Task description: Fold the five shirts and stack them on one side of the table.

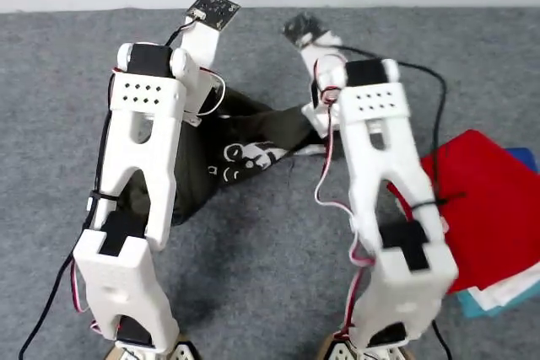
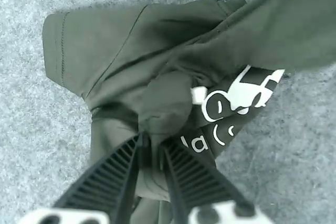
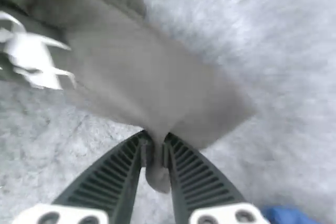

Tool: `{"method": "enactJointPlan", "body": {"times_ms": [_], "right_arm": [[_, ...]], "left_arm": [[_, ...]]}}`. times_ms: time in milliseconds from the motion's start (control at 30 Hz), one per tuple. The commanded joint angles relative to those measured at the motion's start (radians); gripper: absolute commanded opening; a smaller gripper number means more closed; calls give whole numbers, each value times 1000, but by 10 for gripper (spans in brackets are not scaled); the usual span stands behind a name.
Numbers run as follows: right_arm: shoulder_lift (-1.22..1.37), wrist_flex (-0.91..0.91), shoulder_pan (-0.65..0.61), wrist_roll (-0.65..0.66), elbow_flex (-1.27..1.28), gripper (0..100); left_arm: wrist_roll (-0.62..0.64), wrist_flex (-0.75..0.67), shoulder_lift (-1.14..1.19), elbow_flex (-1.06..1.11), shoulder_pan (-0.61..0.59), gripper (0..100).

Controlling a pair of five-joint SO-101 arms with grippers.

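Observation:
A dark olive shirt (image 1: 245, 145) with a white print lies crumpled on the grey carpeted table between the two arms. In the left wrist view my left gripper (image 2: 151, 148) is shut on a bunched fold of the olive shirt (image 2: 157, 66). In the right wrist view my right gripper (image 3: 155, 148) is shut on an edge of the olive shirt (image 3: 136, 82), lifted off the table. In the high view the left arm (image 1: 148, 132) stands over the shirt's left part and the right arm (image 1: 380, 149) holds its right end.
A stack of folded shirts, with a red one (image 1: 489, 208) on top and white and blue layers beneath, lies at the right edge of the table. The far edge of the grey table (image 1: 270, 11) runs behind the arms.

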Motion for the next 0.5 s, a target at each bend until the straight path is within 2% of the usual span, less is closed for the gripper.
{"method": "enactJointPlan", "body": {"times_ms": [0, 233, 467], "right_arm": [[-206, 53, 13, 8, -43, 10], [-406, 136, 10, 8, -26, 10], [-476, 386, 10, 11, -12, 10]], "left_arm": [[-9, -6, -46, -4, 8, 12], [-9, -3, -51, -4, 12, 12], [-9, 29, -54, -5, 14, 12]]}}
